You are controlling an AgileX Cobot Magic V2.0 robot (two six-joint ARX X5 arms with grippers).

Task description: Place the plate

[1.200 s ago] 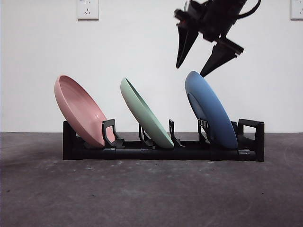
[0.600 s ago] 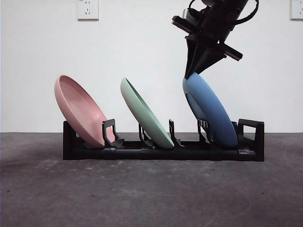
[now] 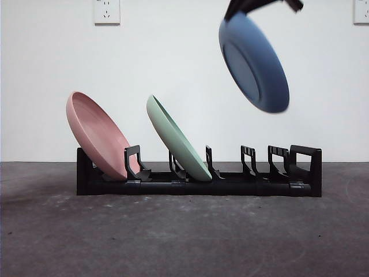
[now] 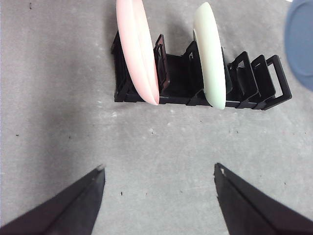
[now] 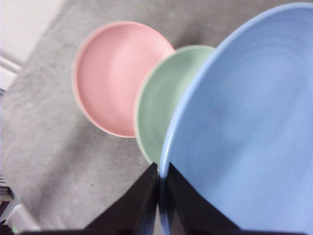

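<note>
Since a second ago, blue plate has left the rack and hangs tilted in the air, well above the vacant slots at the rack's far end from the pink plate and green plate. Right gripper is nearer, pinching its rim from above; plate slopes down away from it. Left gripper waits, spread wide.

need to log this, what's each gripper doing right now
Left gripper: open, holding nothing, above the table.
Right gripper: shut on the blue plate rim, holding it in the air above the rack.
</note>
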